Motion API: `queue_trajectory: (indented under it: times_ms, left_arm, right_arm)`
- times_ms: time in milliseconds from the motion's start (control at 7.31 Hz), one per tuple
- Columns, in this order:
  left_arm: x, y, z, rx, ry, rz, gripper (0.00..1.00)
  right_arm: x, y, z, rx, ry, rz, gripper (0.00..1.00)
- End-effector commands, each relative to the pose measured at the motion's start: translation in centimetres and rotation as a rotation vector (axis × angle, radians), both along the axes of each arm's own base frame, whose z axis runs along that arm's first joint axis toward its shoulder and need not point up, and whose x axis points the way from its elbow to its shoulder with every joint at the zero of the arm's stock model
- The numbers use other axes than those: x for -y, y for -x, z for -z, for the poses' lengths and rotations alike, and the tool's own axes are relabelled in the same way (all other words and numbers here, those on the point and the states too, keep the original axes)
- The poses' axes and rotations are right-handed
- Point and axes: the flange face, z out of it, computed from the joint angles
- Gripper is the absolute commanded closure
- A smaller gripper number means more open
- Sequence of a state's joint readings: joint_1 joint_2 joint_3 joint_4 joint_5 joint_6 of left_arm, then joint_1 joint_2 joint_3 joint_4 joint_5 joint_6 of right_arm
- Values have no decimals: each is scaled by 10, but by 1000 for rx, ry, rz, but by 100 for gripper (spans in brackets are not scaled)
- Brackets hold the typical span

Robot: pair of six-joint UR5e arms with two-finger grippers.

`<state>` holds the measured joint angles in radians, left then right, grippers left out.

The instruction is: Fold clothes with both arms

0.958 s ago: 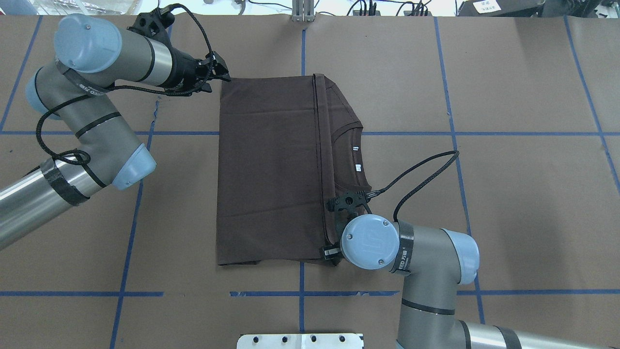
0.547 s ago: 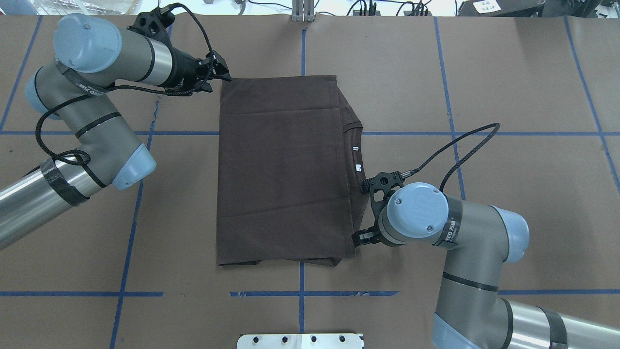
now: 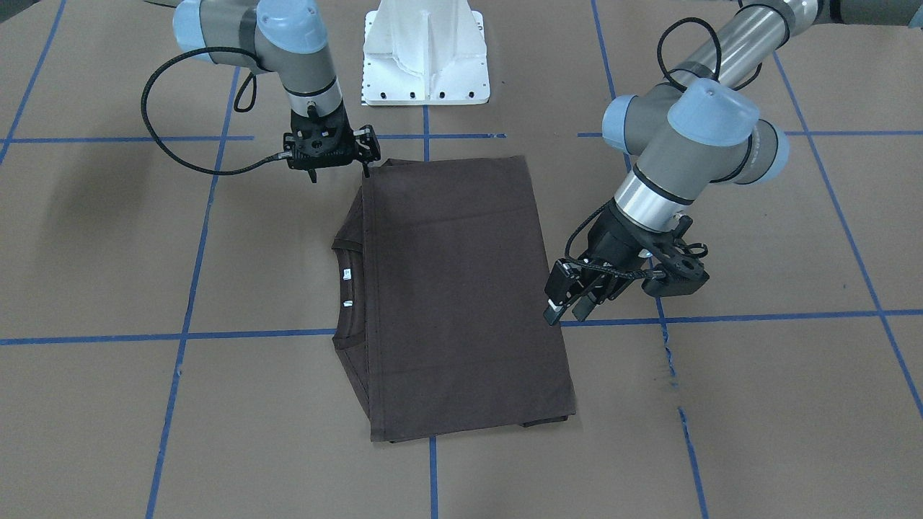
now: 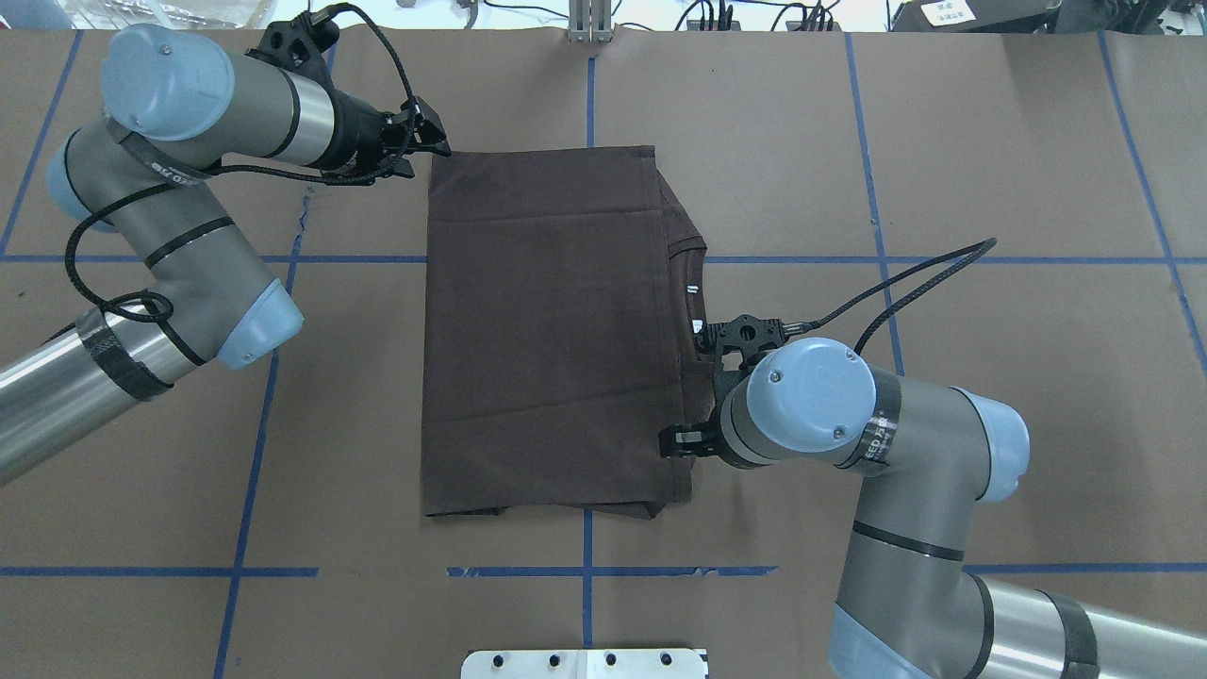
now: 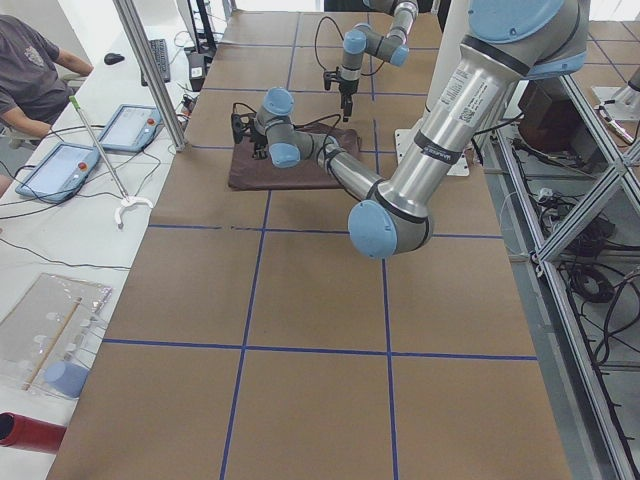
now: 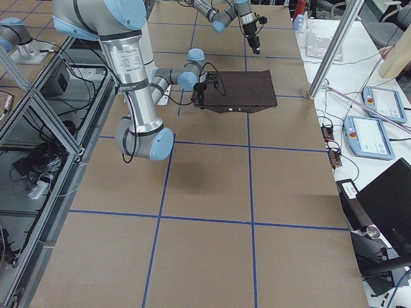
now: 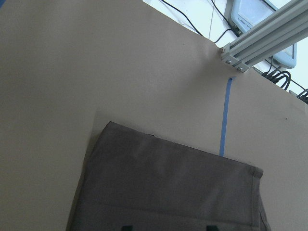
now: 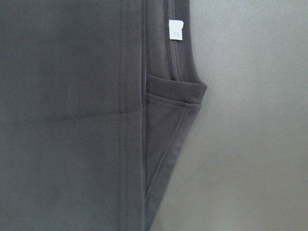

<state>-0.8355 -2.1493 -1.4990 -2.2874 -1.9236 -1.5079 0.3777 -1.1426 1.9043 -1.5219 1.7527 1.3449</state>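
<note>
The dark grey-brown T-shirt [image 4: 547, 330] lies folded into a flat rectangle on the brown table, also in the front view [image 3: 461, 288]. Its collar [image 4: 693, 247] and white tags [image 4: 691, 289] stick out on the right side. My left gripper [image 4: 426, 158] is open and empty, hovering just off the shirt's far left corner; its wrist view shows that corner [image 7: 168, 187] below. My right gripper [image 4: 693, 441] sits over the shirt's right edge near the front corner, mostly hidden under its wrist. It looks open in the front view [image 3: 340, 169]. Its wrist view shows the collar [image 8: 175, 82] lying flat.
The white bolted pedestal [image 3: 425, 50] stands at the table's near edge by the robot. Blue tape lines [image 4: 585, 571] grid the brown table cover. An aluminium post [image 7: 260, 38] stands at the far edge. An operator [image 5: 30, 70] sits beyond the far side.
My right gripper carried the top layer's hem rightward toward the collar, let it go, then shifted slightly left and away from the front edge. The left arm has barely moved.
</note>
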Motion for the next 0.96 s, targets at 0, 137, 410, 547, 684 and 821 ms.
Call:
queue_trajectory:
  times_ms: [0, 137, 410, 547, 684, 821]
  left_arm:
    - [-1, 1, 2, -4, -4, 1, 40]
    - [-4, 4, 8, -15, -10, -11, 41]
    - [-6, 5, 10, -19, -7, -22, 41]
    - [-6, 5, 10, -20, -8, -22, 41]
    - [-7, 6, 12, -23, -8, -21, 41]
    - [-8, 7, 8, -20, -4, -21, 41]
  right_arm:
    - [-4, 17, 18, 119, 282, -262, 5]
    - [-1, 41, 9, 164, 410, -361, 18]
    - [-14, 66, 0, 170, 448, -398, 24]
    - [-14, 65, 0, 165, 449, -398, 24]
    - [-14, 65, -6, 155, 454, -403, 24]
    - [-14, 59, -10, 151, 455, -408, 23]
